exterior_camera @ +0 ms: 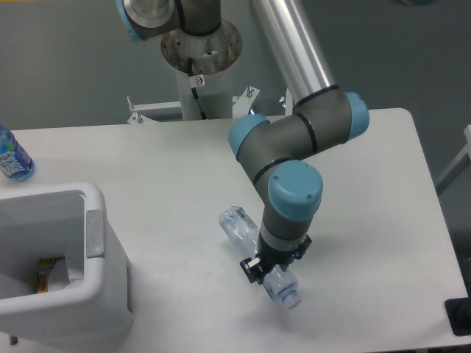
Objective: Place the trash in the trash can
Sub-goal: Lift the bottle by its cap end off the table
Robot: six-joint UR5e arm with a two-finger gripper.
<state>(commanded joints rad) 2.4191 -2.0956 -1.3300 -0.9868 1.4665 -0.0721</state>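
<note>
Robot arm grips a crushed bottle, with the bin waiting at the near left.

Near the table's (383, 220) front edge, the claw (266, 271) is clamped around the clear bottle (254, 250), which slants from its base at the far left to its cap at the near right; a shadow under the cap end suggests it is just off the surface. At the near left stands the white trash can (96, 243), something pale and a coloured scrap already inside, apparently the wrapper. The bottle appears to be the piece left: it has yet to be carried left and dropped in. The arm folds down from its far base through a bent elbow, wrist pointing straight down. A blue-labelled bottle (11, 158) stands far left.
</note>
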